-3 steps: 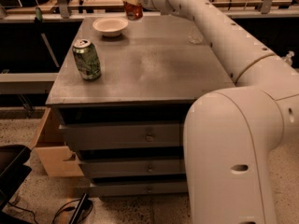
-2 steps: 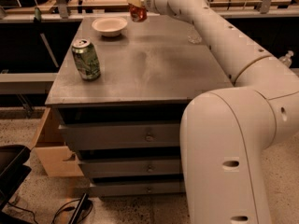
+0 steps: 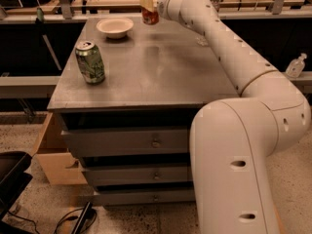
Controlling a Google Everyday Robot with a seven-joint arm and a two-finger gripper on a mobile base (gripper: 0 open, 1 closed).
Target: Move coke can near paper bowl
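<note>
My end effector (image 3: 148, 4) pinches the coke can (image 3: 150, 14) upright at the far edge of the tabletop (image 3: 161, 67), near the paper bowl (image 3: 115, 27), on its right. To finish well, I should lower it straight down, clear of the bowl's rim, and let go only once it is seated.

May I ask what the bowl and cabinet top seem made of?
Shallow off-white bowl: probably paper, matte, thin flared rim. Grey cabinet top: likely metal, with dull brushed sheen. The tool, at the far edge, holds the red coke can.
</note>
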